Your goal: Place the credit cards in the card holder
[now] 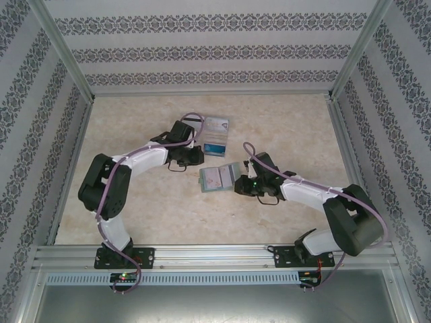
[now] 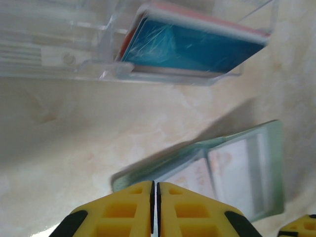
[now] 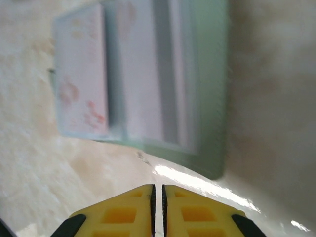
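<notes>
Now your left claw [image 2: 154, 187] and right claw [image 3: 158, 188] are closed, empty. The credit cards [image 2: 192, 47] look thin, stiff, slick; pinch an edge.

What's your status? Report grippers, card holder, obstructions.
Left gripper shut, empty; right gripper shut, empty. Grey-green folding card holder lies open, ungripped. Blue plastic card in clear plastic tray. Nothing in the way.

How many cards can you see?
6, I think: a blue plastic card on a pink-edged card in the clear plastic tray, a white card with a black stripe and a pale card in the back of it, plus a pale pink patterned card and a whitish striped card in the open grey-green card holder. More may hide underneath.
</notes>
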